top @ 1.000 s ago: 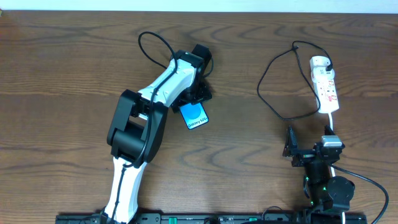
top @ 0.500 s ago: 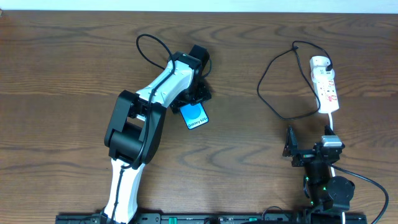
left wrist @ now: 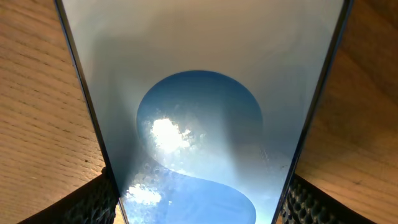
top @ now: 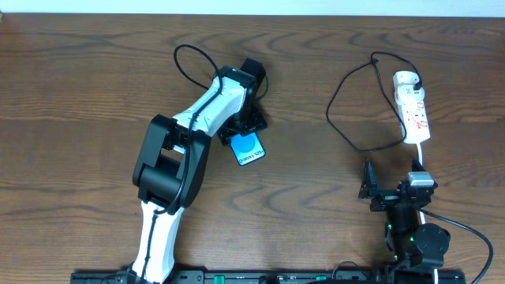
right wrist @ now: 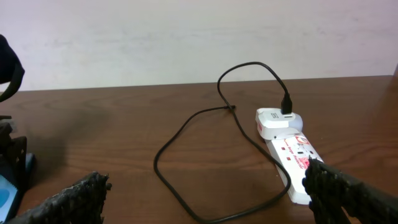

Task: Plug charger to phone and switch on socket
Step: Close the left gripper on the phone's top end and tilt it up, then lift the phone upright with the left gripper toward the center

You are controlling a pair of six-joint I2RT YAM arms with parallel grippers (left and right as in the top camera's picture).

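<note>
The phone [top: 250,149], with a blue screen and black edge, lies on the wooden table at centre left. It fills the left wrist view [left wrist: 199,112]. My left gripper [top: 245,128] is at its far end with a finger against each long edge [left wrist: 199,208], shut on the phone. The charger [top: 341,118] is a thin black cable looped on the table, plugged in at the far end of the socket. Its free plug is not clear. The socket [top: 413,106] is a white power strip at the right, also in the right wrist view [right wrist: 291,155]. My right gripper [right wrist: 208,202] is open and empty, just in front of the cable loop [right wrist: 180,186].
The strip's white cord [top: 419,155] runs toward the right arm's base. The left arm's own black cable [top: 189,59] loops behind it. A pale wall stands behind the table's far edge [right wrist: 186,43].
The left arm has shifted slightly, and the phone is in about the same place. The right arm, the cable and the socket have not moved.
</note>
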